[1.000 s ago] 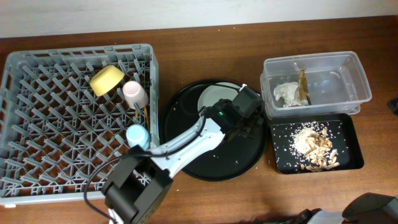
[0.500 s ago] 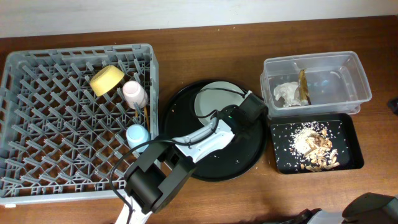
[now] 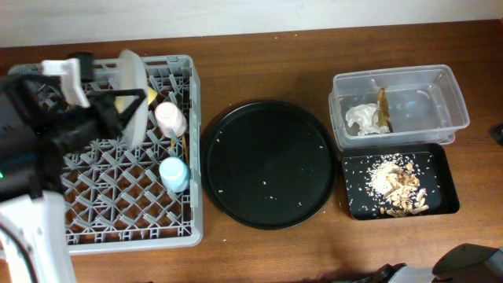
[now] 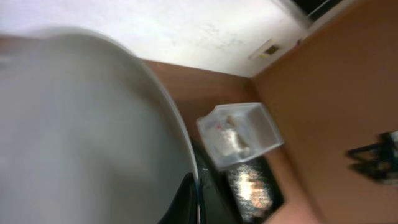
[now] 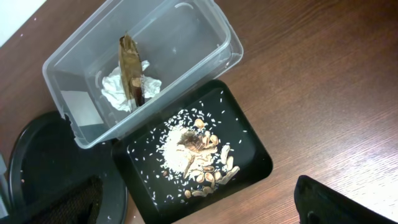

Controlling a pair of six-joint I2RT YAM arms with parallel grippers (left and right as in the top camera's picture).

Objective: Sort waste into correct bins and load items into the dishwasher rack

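Grey plastic pegs of the dishwasher rack point(image 3: 126, 208) take up the left side of the counter point(image 3: 259, 55). Above the rack's back half, the left end effector point(image 3: 118, 118) is clenched on the pale grey-green plate point(image 3: 134, 88). The plate stands on edge, close to upright, and I cannot tell whether its rim touches the pegs. In the left wrist view the plate is a blurred pale disc filling the left half of the picture, with one dark finger point(image 4: 185, 200) at its lower edge. Along the rack's right side sit the pink cup point(image 3: 170, 118) and the light-blue cup point(image 3: 174, 173), with the chopsticks point(image 3: 179, 143) between them. The round black tray point(image 3: 269, 163) lies just beside the rack, with only a few pale specks on it. To the right, the clear tub point(image 3: 440, 98) holds the white tissue point(image 3: 361, 118) and the brown-gold wrapper point(image 3: 383, 110), which lies against the tissue. Touching the tub's near side is the shallow black tray point(image 3: 440, 200), which carries the beige food scraps point(image 3: 397, 185). The right end effector point(image 5: 202, 202) hangs in front of that tray, released and empty, its two dark fingers wide apart.
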